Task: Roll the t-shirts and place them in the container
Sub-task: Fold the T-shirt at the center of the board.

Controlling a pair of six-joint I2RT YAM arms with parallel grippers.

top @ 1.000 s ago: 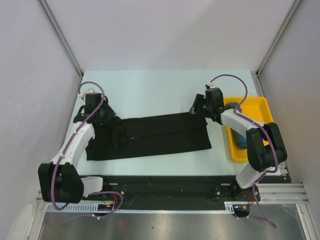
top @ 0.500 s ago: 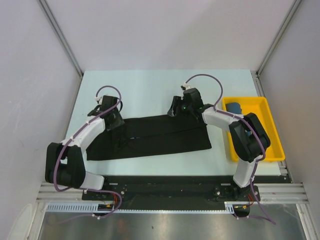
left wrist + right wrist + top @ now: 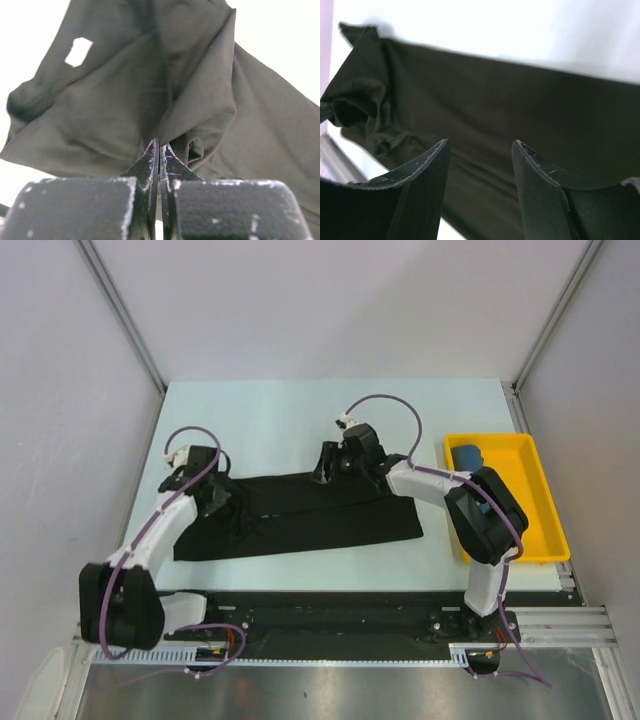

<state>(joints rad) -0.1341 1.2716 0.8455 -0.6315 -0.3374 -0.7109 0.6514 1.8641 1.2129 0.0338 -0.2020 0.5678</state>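
Observation:
The black t-shirt [image 3: 320, 515] lies folded into a long strip across the table, plain side up. My left gripper [image 3: 210, 495] is at its bunched left end. In the left wrist view the jaws [image 3: 159, 144] are shut, and folds of the black cloth [image 3: 100, 110] run together at their tips. My right gripper [image 3: 325, 462] hovers over the strip's far edge near its middle. Its jaws [image 3: 480, 142] are open above the dark cloth [image 3: 520, 110] with nothing between them. The teal-blue t-shirt [image 3: 468, 455] sits rolled in the yellow tray.
The yellow tray [image 3: 530, 530] stands at the table's right edge, beside the right arm. Grey walls with metal posts close in the table on the left, right and back. The light table surface [image 3: 300, 420] shows beyond the shirt.
The left gripper has closed on the shirt's left end after shifting there. The right gripper has travelled left from the shirt's right end to the middle of its far edge, still open.

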